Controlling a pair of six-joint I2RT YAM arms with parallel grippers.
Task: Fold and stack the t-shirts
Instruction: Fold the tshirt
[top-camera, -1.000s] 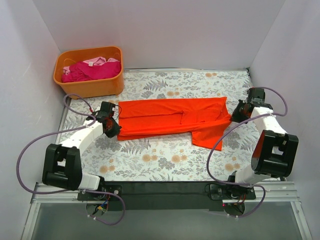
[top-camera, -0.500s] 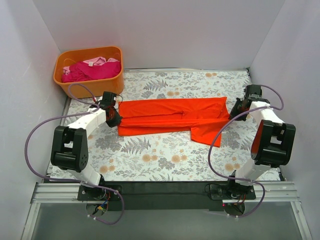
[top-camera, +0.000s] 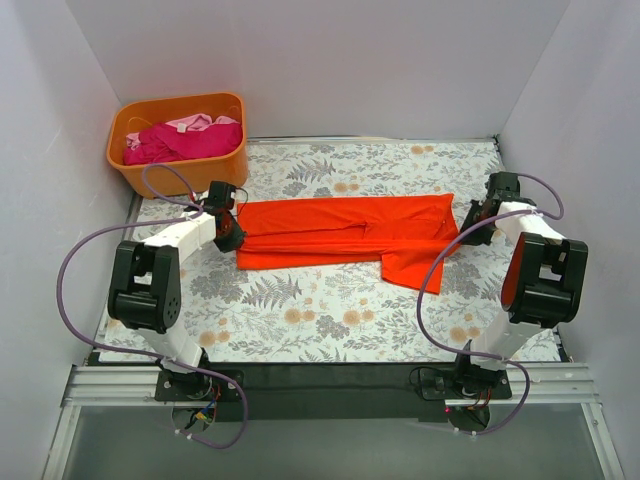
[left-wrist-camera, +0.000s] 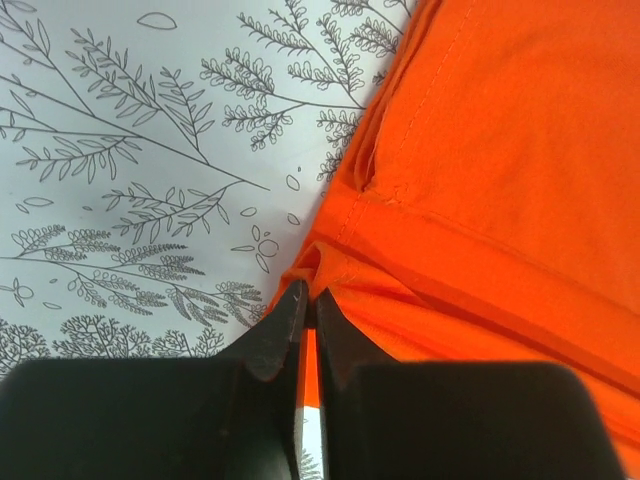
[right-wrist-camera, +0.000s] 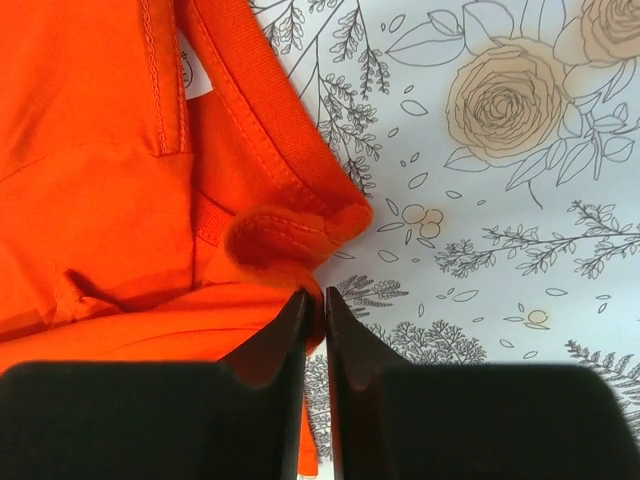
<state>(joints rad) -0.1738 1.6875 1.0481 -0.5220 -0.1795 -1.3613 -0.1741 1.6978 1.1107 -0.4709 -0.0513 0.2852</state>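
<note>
A bright orange-red t-shirt (top-camera: 345, 232) lies folded lengthwise as a long strip across the middle of the table, one sleeve hanging toward the front right. My left gripper (top-camera: 232, 236) is shut on the strip's left edge; in the left wrist view the fabric (left-wrist-camera: 480, 160) is pinched between the black fingertips (left-wrist-camera: 285, 330). My right gripper (top-camera: 468, 226) is shut on the right end by the collar; the collar (right-wrist-camera: 270, 140) shows in the right wrist view. A magenta pink t-shirt (top-camera: 180, 140) and a pale pink one (top-camera: 190, 122) lie bunched in the tub.
A rigid orange plastic tub (top-camera: 180, 172) stands at the back left corner. The table has a floral patterned cover (top-camera: 330, 310). Grey walls close in the left, back and right sides. Purple cables loop off both arms.
The left gripper has moved toward the back while both hold the shirt's ends. The held edge of the shirt has been carried back at the left, with the strip about as wide as before.
</note>
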